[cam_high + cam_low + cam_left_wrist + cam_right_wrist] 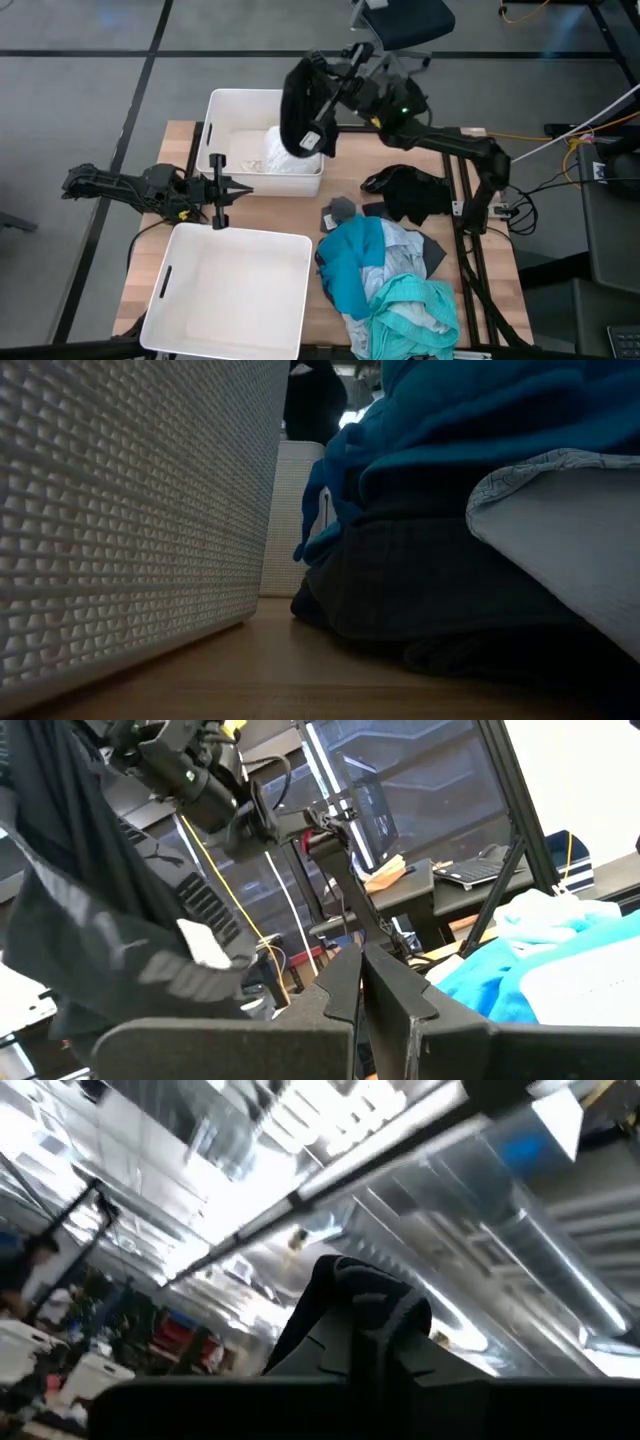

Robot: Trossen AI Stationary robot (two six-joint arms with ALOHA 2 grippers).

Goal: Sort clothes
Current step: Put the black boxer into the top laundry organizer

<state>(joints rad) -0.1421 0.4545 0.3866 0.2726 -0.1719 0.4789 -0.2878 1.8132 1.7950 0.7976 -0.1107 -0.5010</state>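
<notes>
My right gripper (325,85) is raised over the table's far side and is shut on a black garment with white PUMA lettering (298,115). The garment hangs over the far white bin (232,110) and also shows in the left wrist view (110,920). A white garment (285,155) lies in that bin. The other clothes lie on the table at the right: a heap of bright blue (352,262), teal (412,315) and grey garments, and a black one (408,192) beyond it. My left gripper (240,192) waits, shut and empty, between the two bins. My right gripper pinches a bunched fold of the black garment (360,1305) between its two fingers; the fold bulges out past the fingertips. The arm reaches in from the table's right. The garment hangs below the gripper, lifted clear of the table, over the far bin's right end.
A larger white bin (170,285) stands at the near left, with nothing showing inside. The arms' dark frame (470,250) runs along the table's right side. Bare wood (330,190) shows between the far bin and the heap.
</notes>
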